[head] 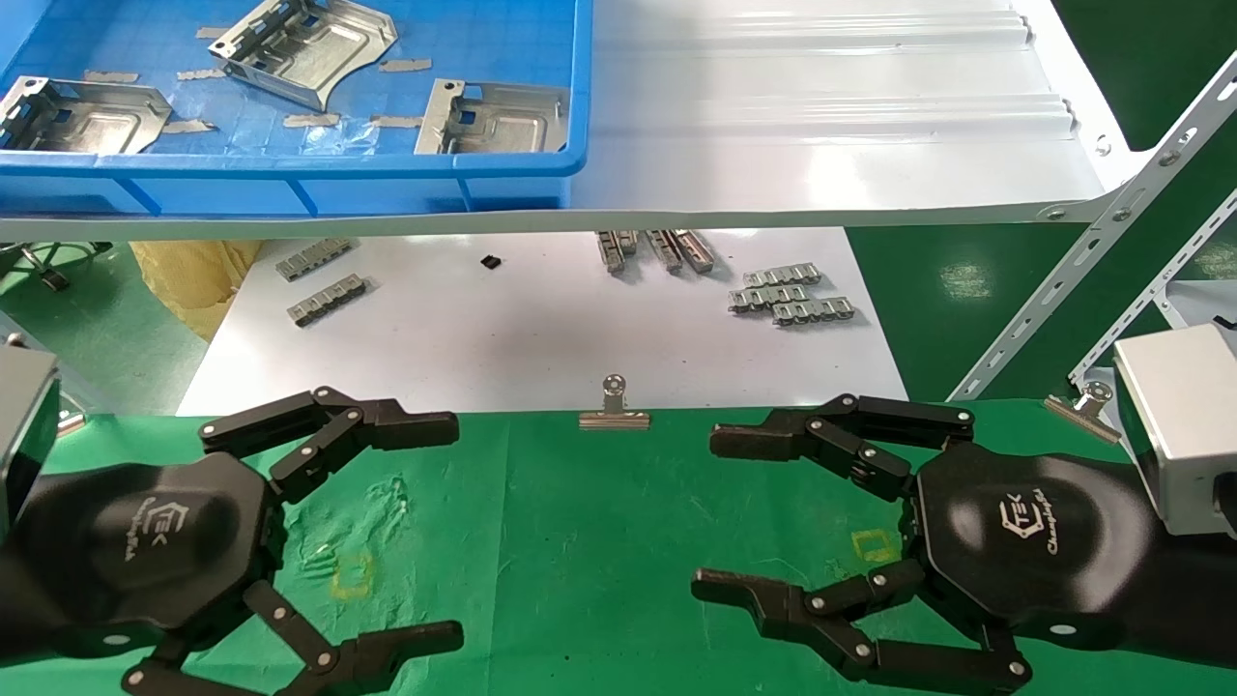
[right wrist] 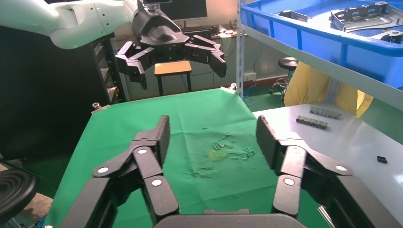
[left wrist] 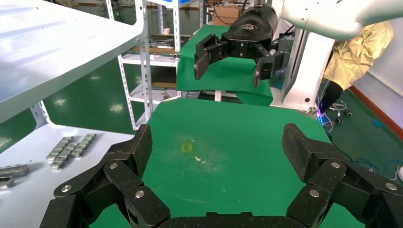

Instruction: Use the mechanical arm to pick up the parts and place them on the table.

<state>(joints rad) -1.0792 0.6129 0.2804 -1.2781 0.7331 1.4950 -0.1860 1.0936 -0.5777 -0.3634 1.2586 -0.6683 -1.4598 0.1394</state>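
Three silver parts lie in the blue tray on the upper shelf: one at the left, one tilted at the middle, one at the right. The tray and parts also show in the right wrist view. My left gripper hovers open and empty over the green table, at its left. My right gripper hovers open and empty over its right, facing the left one. In the left wrist view my own gripper is wide open; the right gripper shows beyond.
The glossy white shelf overhangs a lower white surface with grey link strips and more strips. Binder clips hold the cloth's far edge. Yellow squares mark the cloth. A slotted metal post stands at the right.
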